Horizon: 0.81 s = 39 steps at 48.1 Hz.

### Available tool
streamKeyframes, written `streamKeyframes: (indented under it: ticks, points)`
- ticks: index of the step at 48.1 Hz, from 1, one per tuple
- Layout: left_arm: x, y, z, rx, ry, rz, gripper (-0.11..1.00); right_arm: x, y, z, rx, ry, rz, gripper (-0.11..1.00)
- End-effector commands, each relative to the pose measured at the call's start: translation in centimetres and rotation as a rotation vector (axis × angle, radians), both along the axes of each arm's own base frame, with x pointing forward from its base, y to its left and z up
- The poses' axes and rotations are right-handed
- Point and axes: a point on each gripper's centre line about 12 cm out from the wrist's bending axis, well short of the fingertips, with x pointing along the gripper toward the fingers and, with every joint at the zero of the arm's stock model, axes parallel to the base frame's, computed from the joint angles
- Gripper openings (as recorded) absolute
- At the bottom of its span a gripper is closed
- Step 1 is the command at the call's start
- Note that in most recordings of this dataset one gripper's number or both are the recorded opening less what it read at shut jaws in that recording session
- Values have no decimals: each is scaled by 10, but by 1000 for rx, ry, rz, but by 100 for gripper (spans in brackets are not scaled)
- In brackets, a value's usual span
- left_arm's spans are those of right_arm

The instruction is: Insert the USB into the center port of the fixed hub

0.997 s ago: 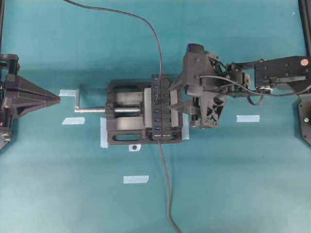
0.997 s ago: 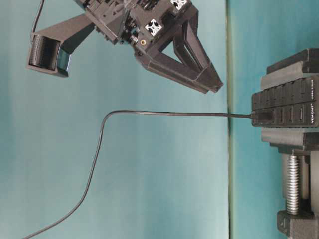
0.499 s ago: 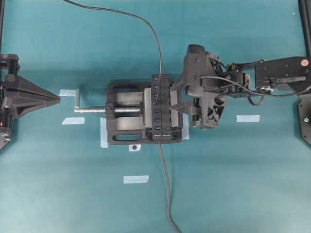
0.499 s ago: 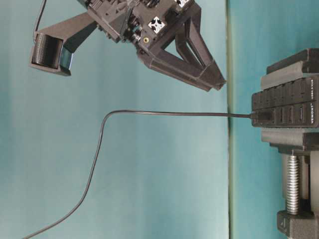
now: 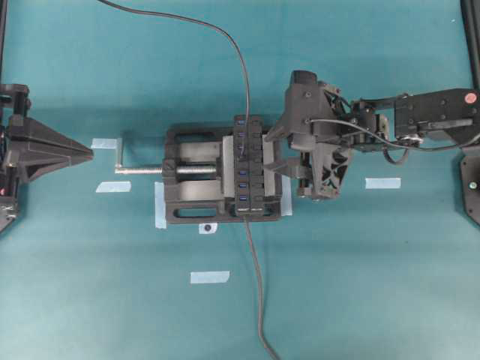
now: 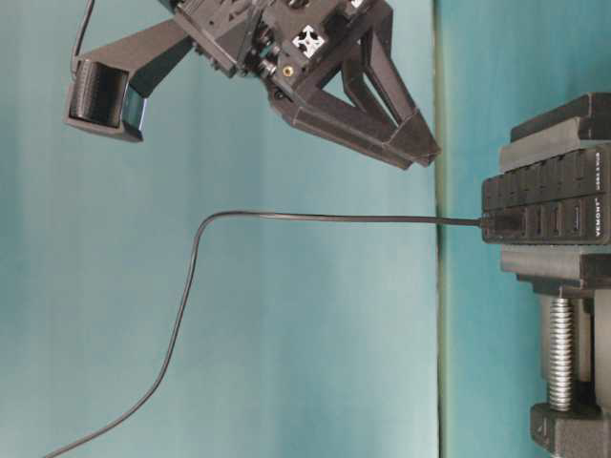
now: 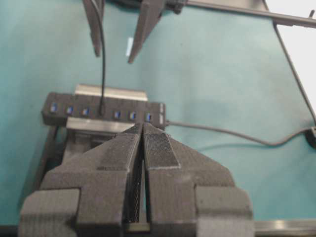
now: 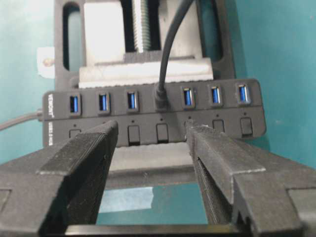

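The fixed hub (image 5: 248, 166) is a black strip with blue ports, clamped in a black vise (image 5: 191, 196). The USB (image 8: 160, 97) sits plugged into the center port, with three blue ports on each side of it; its thin cable (image 5: 232, 45) runs off the top edge. The plug also shows in the left wrist view (image 7: 100, 109) and the table-level view (image 6: 501, 222). My right gripper (image 5: 271, 150) is open and empty just right of the hub, fingers apart either side of the plug's line (image 8: 152, 129). My left gripper (image 5: 84, 154) is shut and empty at the far left (image 7: 143, 126).
The vise's silver screw and crank (image 5: 131, 169) stick out to the left. The hub's own thicker cable (image 5: 256, 285) runs to the bottom edge. Several pale tape strips lie on the teal table, among them two (image 5: 382, 182) (image 5: 209, 277).
My right gripper has drawn back slightly from the hub, staying open. The USB, hub and left arm have not moved.
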Motion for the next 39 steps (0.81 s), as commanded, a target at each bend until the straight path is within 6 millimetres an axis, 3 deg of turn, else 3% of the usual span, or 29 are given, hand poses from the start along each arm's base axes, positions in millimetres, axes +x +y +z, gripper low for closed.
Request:
streamKeyframes:
  ticks: [1,39]
  points:
    - [2,1,3,0,-8,3,1,0,-1,13,3,-43,-8,70]
    - [2,1,3,-1,-6,3,1,-6,-3,15,1,-68,-15,70]
